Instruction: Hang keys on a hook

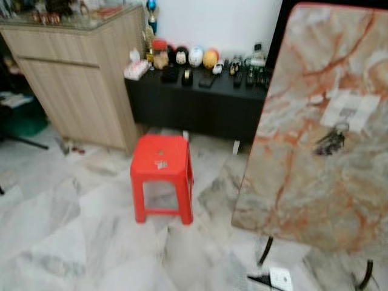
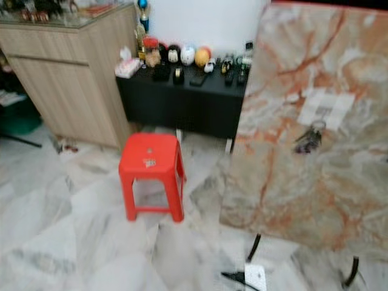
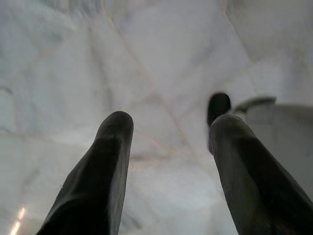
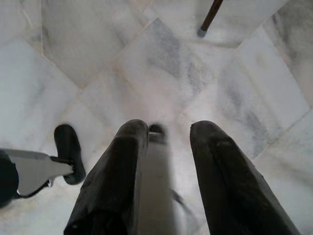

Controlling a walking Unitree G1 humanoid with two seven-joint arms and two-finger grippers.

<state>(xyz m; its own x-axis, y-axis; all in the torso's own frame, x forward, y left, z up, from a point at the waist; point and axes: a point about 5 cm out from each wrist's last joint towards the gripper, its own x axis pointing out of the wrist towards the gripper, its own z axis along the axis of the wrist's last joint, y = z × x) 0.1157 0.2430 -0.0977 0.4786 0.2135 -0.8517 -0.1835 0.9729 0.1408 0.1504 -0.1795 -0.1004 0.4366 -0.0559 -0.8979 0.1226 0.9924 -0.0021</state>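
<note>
A dark bunch of keys (image 1: 330,140) lies on a marble-patterned table top (image 1: 291,182) at the right, just below a white sheet of paper (image 1: 350,110). Both arms hang low over the floor. My left gripper (image 3: 168,122) is open above pale marble tiles, with nothing between its fingers (image 3: 115,147). My right gripper (image 4: 168,129) also points at the floor with its fingers (image 4: 215,161) apart. A blurred grey shape shows in their gap, and I cannot tell what it is.
A red plastic stool (image 1: 161,176) stands on the floor left of the table. Behind it is a low black cabinet (image 1: 194,103) with small items on top, and a wooden cabinet (image 1: 79,79) at the far left. Thin black table legs (image 1: 265,250) stand by a white object (image 1: 280,279).
</note>
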